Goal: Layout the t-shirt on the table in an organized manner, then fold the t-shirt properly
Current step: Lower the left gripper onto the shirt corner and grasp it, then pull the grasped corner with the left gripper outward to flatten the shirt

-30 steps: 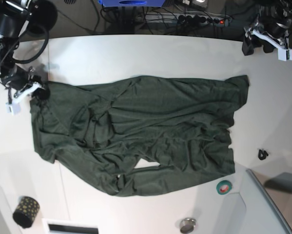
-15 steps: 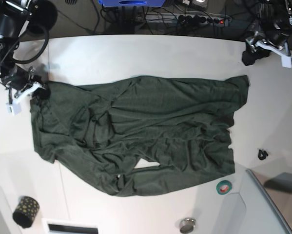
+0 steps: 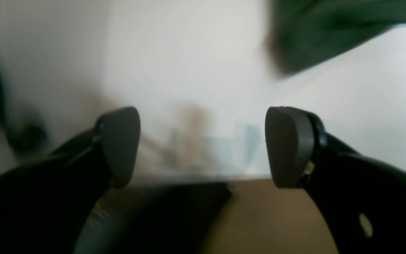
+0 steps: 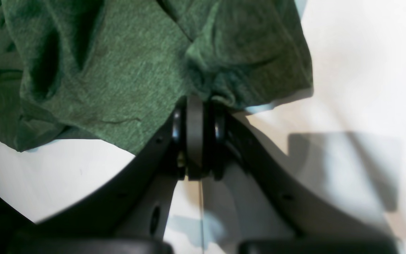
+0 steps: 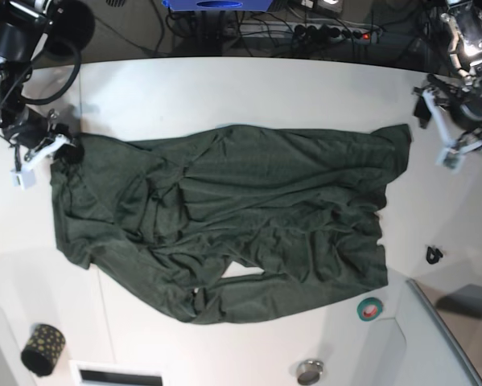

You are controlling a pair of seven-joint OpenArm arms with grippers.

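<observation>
The dark green t-shirt [image 5: 224,217] lies spread but wrinkled across the white table [image 5: 224,88], reaching from left to right. My right gripper [image 5: 66,151] is at the shirt's left corner, shut on a pinch of its edge; the right wrist view shows the fabric [image 4: 118,70] bunched at the closed fingertips [image 4: 196,102]. My left gripper [image 5: 435,129] hovers open beside the shirt's upper right corner [image 5: 401,133], apart from it. In the blurred left wrist view both pads [image 3: 120,146] stand wide with nothing between them, and a bit of shirt [image 3: 330,31] shows at the top right.
A green tape roll [image 5: 370,307] and a small black clip [image 5: 434,255] lie right of the shirt. A black dotted cylinder [image 5: 43,349] stands front left, a round metal piece [image 5: 310,371] at the front edge. A clear panel [image 5: 438,338] rises front right. Cables and a power strip [image 5: 337,32] run behind.
My left arm has swung from the table's far right corner toward the shirt's upper right corner, still open. The right gripper and the shirt have stayed put.
</observation>
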